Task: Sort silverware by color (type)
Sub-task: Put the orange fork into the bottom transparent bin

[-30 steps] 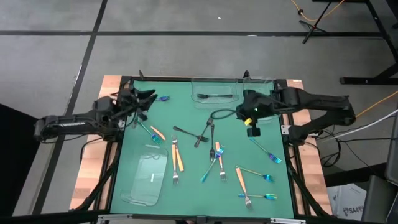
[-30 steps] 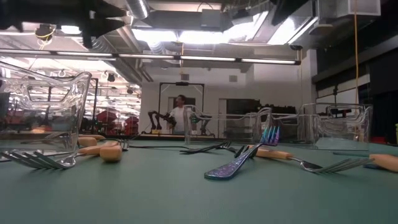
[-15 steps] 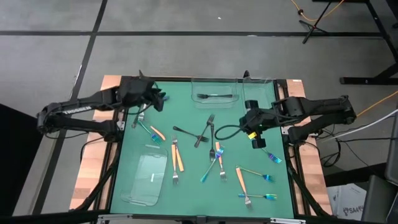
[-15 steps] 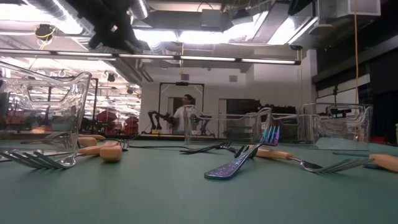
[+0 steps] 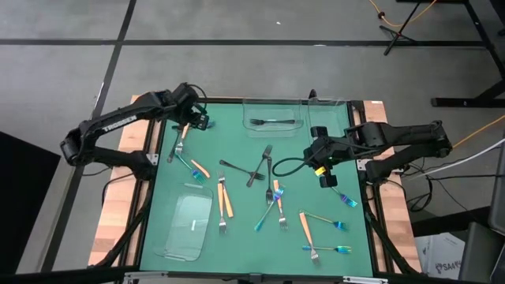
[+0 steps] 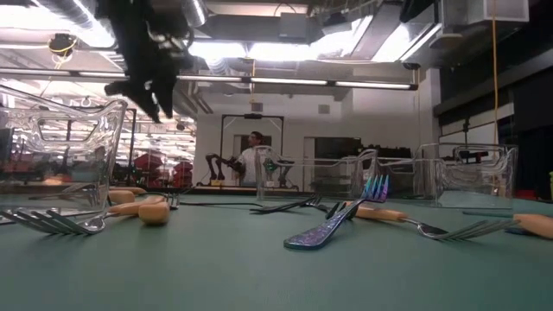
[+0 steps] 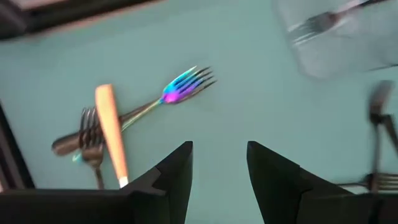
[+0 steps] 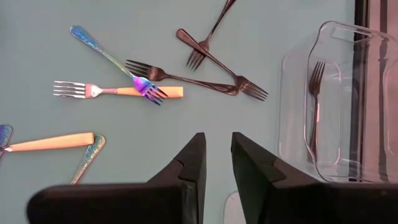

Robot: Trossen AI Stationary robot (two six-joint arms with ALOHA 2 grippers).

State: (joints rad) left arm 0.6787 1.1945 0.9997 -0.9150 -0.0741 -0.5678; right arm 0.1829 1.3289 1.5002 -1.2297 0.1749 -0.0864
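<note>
Silverware (image 5: pixel 268 197) lies scattered flat across the green worktop (image 5: pixel 237 134); one black fork (image 5: pixel 271 122) already sits in the far clear tray (image 5: pixel 248 110), a second clear tray (image 5: pixel 184 229) lies near the front left. Left tool (image 5: pixel 197 120) hovers over the far-left corner, fingers apart, empty. Right tool (image 5: pixel 325 175) hangs mid-right, fingers a narrow gap apart, nothing between them. Forks look light, stiff and slick, lying flush: pinch across the handle mid-length. Crossed black pair (image 8: pixel 214 53) will likely need separating.

Robotics lab, ceiling ducts (image 6: pixel 259 22), strip lights (image 6: pixel 285 83)
</note>
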